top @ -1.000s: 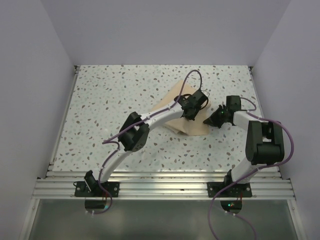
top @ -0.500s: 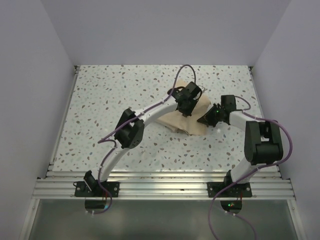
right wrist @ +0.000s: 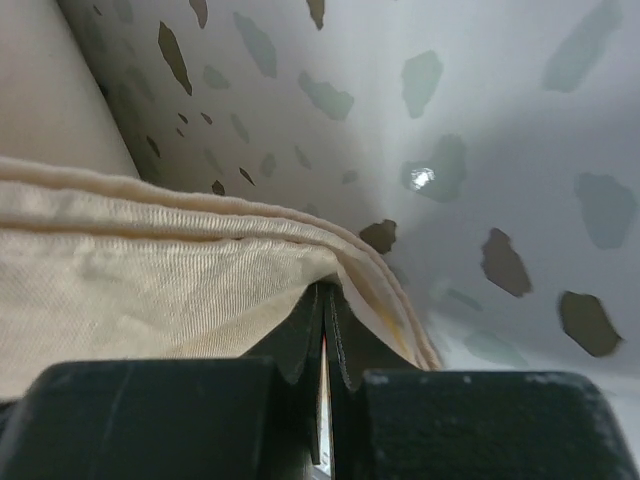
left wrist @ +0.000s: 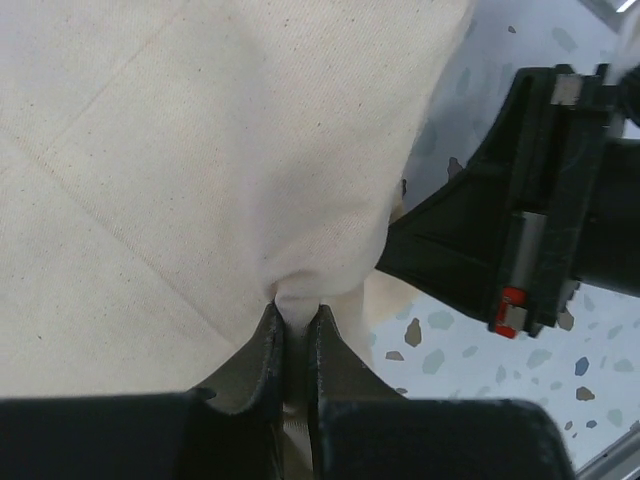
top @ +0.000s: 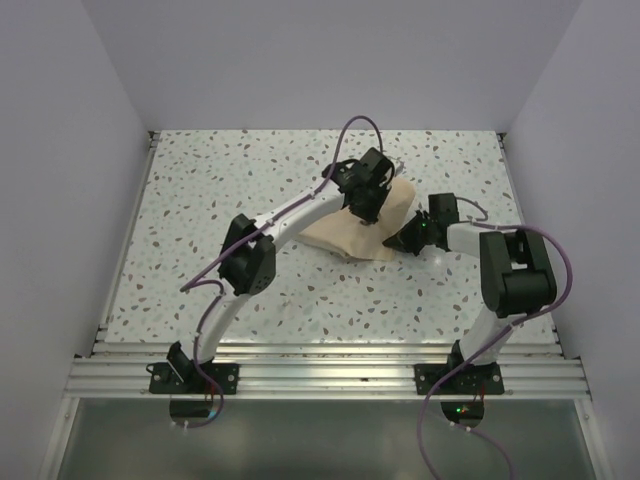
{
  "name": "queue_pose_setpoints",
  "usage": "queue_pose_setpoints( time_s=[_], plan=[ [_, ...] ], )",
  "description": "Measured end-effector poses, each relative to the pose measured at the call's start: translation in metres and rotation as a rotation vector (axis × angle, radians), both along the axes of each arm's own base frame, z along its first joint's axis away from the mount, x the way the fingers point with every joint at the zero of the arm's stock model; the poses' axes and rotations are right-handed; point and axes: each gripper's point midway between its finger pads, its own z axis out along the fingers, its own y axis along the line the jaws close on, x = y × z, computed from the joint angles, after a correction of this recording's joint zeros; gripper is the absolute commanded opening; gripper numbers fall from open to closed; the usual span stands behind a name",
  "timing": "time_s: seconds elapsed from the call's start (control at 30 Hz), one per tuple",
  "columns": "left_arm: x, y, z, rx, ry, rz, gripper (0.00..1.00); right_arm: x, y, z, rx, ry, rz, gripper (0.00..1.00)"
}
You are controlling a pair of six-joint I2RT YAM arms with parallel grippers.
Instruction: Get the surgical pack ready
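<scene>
The left claw [left wrist: 295, 330] pinches a fold of the tan cloth [left wrist: 150, 180] on the desk [top: 200, 200]; the right claw [right wrist: 325, 300], clenched, seemingly grips its edge.

One wrap sheet [top: 345, 240], one table [top: 200, 200], two grippers: left gripper [left wrist: 297, 310], right gripper [right wrist: 325, 290]

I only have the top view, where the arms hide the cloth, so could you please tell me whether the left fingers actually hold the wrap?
Observer: Yes; the left wrist view shows the left fingers pinching a pucker of the wrap sheet.
Operator: Thank you. And the right fingers?
Observer: Closed on the sheet's layered edge, which drapes over their tips.
Operator: Any tray or instruments visible?
Observer: None in either wrist view; only fabric and speckled table.
</scene>
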Motion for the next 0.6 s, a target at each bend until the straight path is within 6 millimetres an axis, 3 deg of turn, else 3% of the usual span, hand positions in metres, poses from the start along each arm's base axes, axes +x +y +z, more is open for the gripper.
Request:
queue_pose_setpoints(
  time_s=[0.3, 0.6],
  plan=[
    [-0.008, 0.001, 0.021, -0.032, 0.007, -0.011, 0.0, 0.025, 0.036, 0.001, 0.044, -0.036, 0.026, 0.01],
    [-0.007, 0.003, 0.026, -0.047, 0.014, 0.003, 0.0, 0.046, 0.044, 0.005, 0.09, -0.097, -0.005, 0.05]
  ],
)
